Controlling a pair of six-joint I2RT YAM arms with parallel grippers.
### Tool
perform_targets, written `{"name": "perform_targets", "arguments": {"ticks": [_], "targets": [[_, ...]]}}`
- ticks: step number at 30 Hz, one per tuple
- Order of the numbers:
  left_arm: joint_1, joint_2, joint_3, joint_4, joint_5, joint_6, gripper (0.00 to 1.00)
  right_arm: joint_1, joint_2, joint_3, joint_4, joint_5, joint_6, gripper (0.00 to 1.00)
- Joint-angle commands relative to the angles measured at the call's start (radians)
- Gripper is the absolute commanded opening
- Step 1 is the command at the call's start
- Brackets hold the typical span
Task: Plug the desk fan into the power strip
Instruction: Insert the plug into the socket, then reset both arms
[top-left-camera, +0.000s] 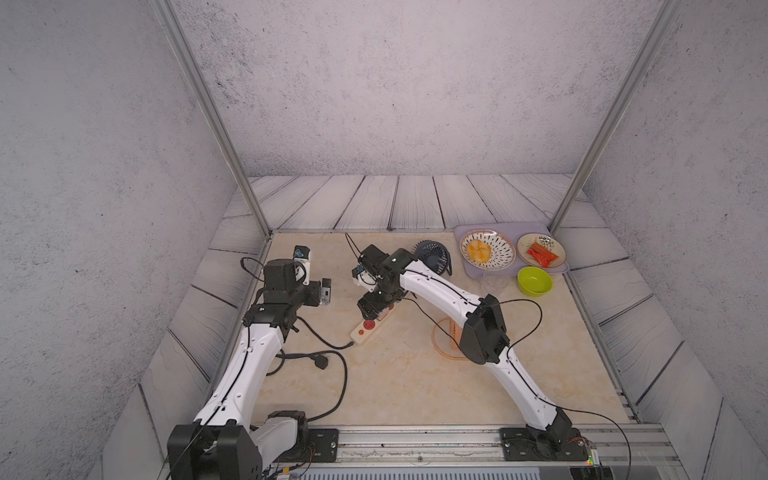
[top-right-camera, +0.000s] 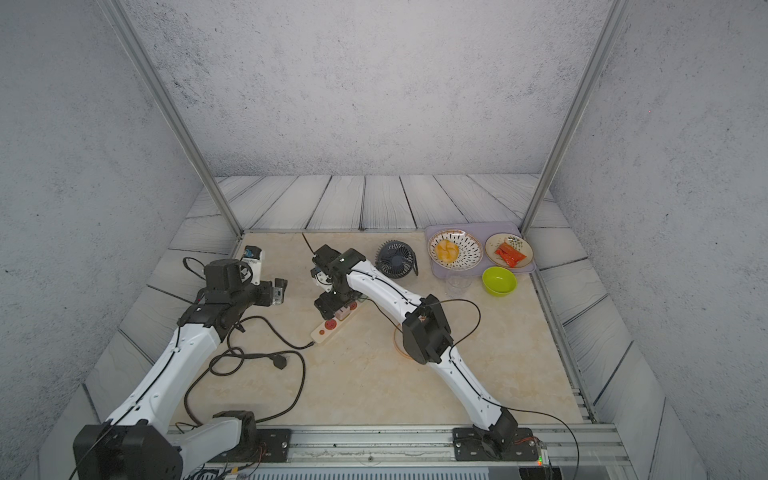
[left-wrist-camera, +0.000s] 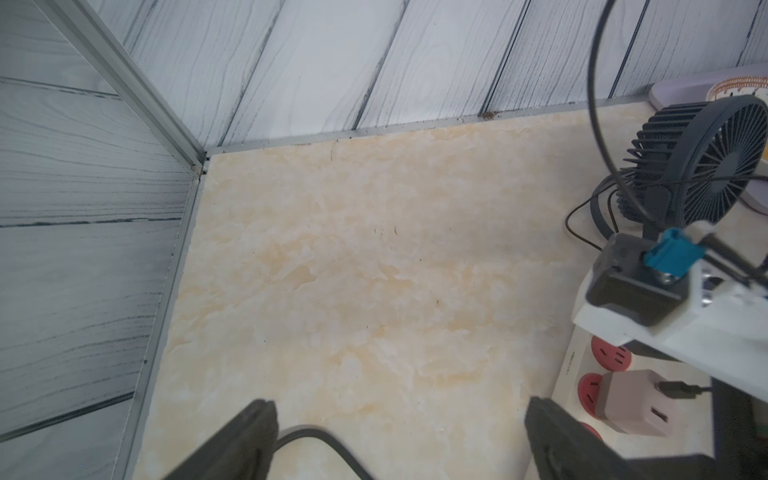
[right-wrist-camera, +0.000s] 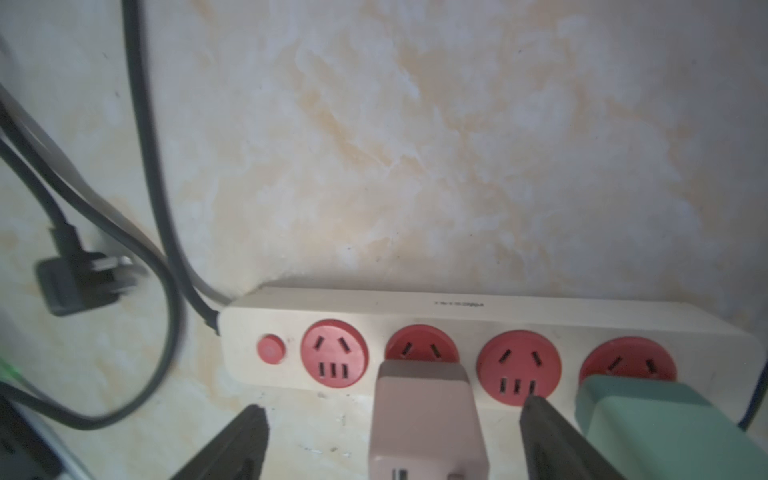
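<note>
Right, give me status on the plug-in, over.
Left gripper open over bare table. Right gripper open, jaws either side of pink adapter, not touching. Adapter seated in power strip, second socket from button. Green adapter two sockets on, nothing blocking.

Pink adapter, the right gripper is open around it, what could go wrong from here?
Pulling back crooked, the right gripper could catch the pink adapter and loosen it from the power strip. One finger is close to the green adapter and may knock it.
</note>
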Motion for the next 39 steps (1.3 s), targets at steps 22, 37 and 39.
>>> {"name": "perform_targets", "arguments": {"ticks": [22,37,39], "targets": [[0.038,0.168,-0.336,0.663,0.081,-0.005,1.00,-0.112,-0.718,-0.398,0.145,0.319,-0.013,0.99],[0.038,0.255,-0.436,0.918,-0.009,-0.007,1.00,-0.418,-1.156,-0.992,0.518,0.323,0.026,0.99],[0.038,0.274,-0.461,0.980,-0.037,-0.011,1.00,-0.460,-1.214,-1.076,0.573,0.330,0.023,0.99]]}}
